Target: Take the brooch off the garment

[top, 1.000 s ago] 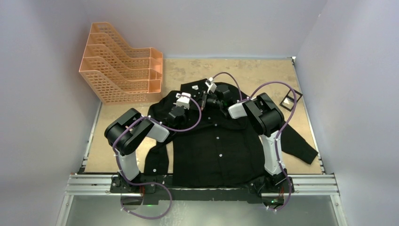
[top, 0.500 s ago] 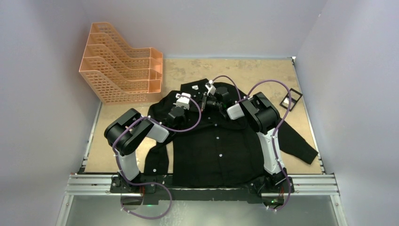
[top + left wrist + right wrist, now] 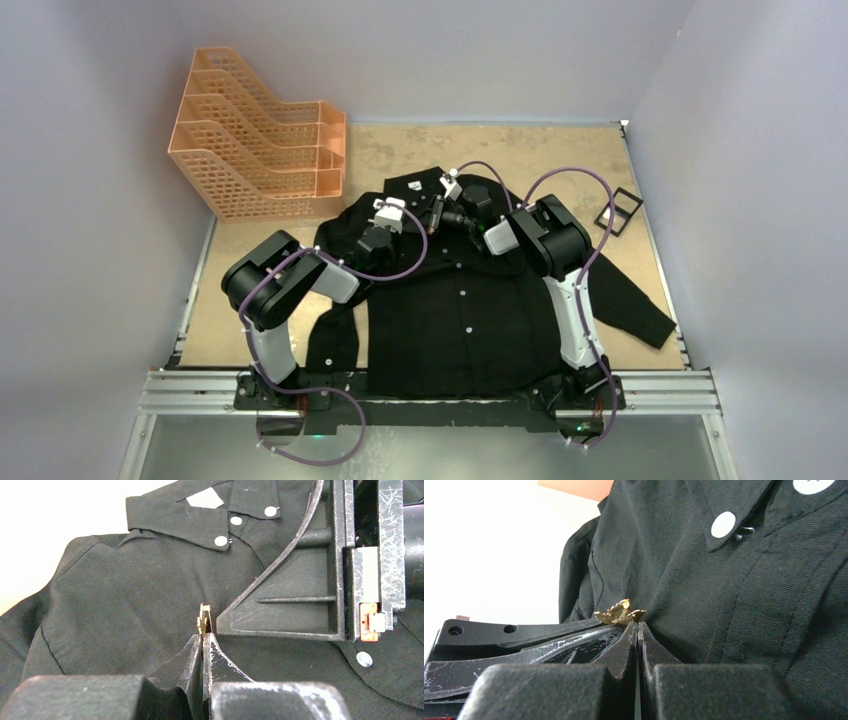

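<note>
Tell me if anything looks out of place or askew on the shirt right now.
Only the brooch: it stands tilted up off the black shirt below the collar rather than lying flat, pinched at the tips of both the left claw and right claw. The fabric puckers slightly there. Nothing looks torn or spilled.

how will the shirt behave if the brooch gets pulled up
Probably floppy: the shirt lies in soft folds and creases near the brooch, so it would likely tent up with it. It looks thin and light, so it may slide on the table unless held down.
</note>
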